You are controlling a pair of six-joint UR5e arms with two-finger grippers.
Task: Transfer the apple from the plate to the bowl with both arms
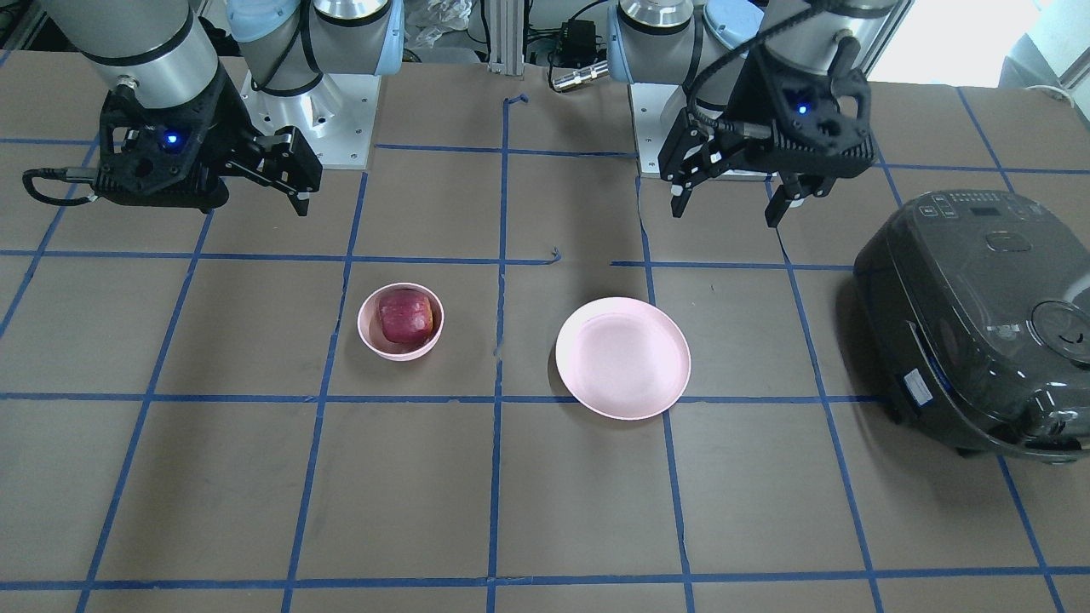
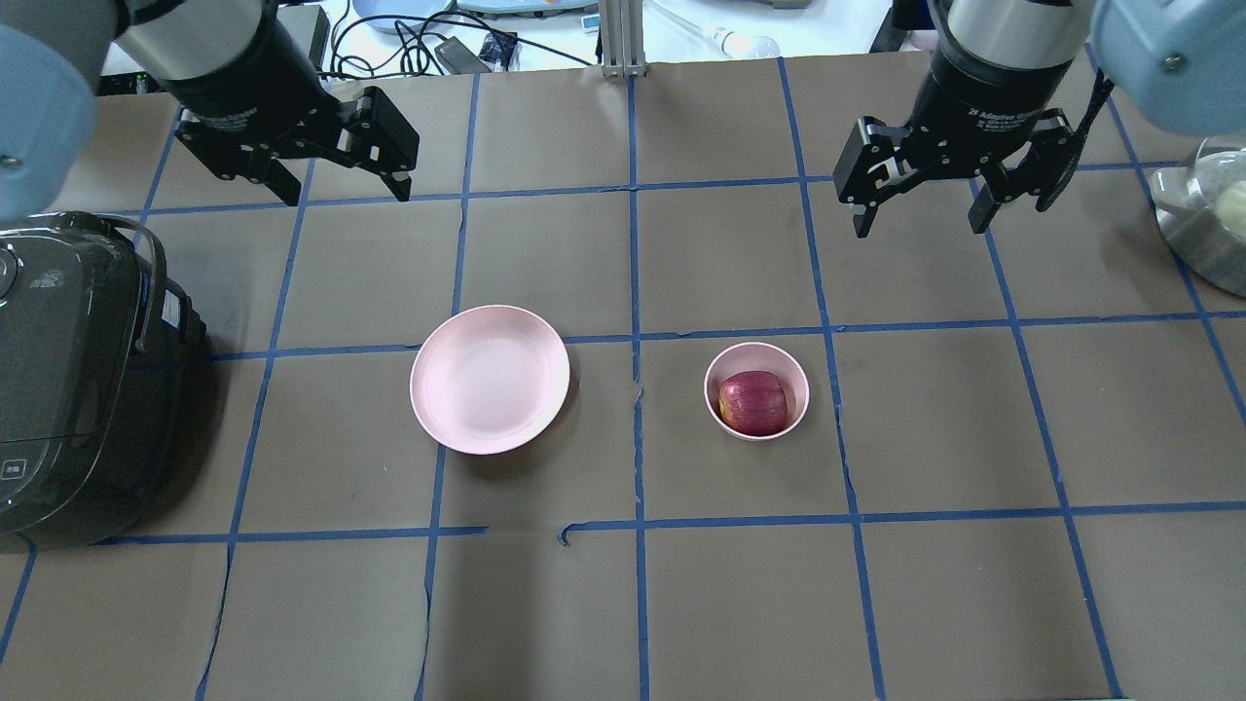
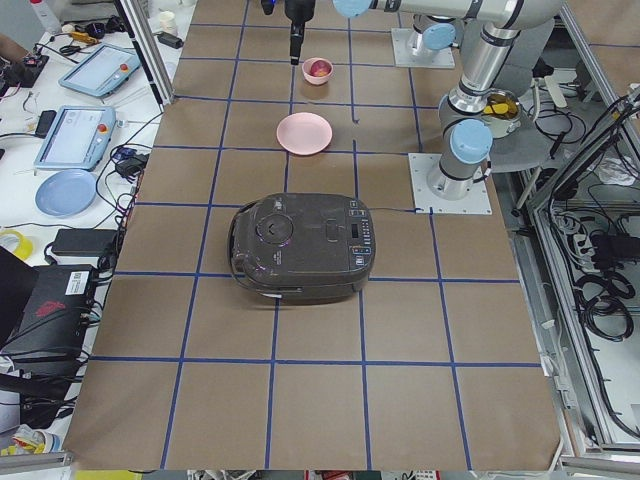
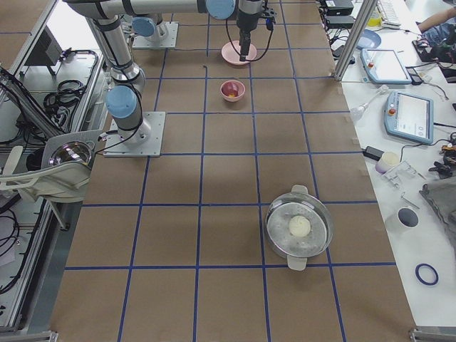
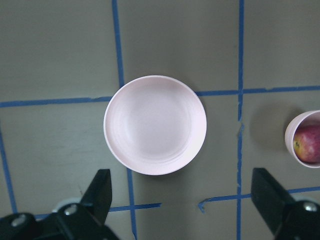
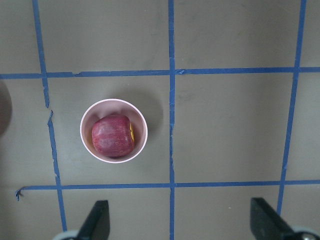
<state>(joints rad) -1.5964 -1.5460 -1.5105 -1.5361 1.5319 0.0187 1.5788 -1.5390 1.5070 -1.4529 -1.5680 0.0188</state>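
The dark red apple (image 2: 752,402) sits inside the small deep pink bowl (image 2: 714,375), right of the table's middle. The wide pink plate (image 2: 490,378) lies empty to the bowl's left. My left gripper (image 2: 346,193) is open and empty, raised above the table behind the plate. My right gripper (image 2: 920,226) is open and empty, raised behind and to the right of the bowl. The left wrist view shows the plate (image 5: 155,125) below open fingers (image 5: 100,192) and the apple (image 5: 309,144) at the right edge. The right wrist view shows the apple (image 6: 112,134) in the bowl (image 6: 141,145).
A dark rice cooker (image 2: 68,380) stands at the table's left end, near the left arm. A metal pot (image 2: 1207,224) sits at the far right edge. Blue tape lines grid the brown table. The arm bases (image 1: 315,111) are at the robot's side.
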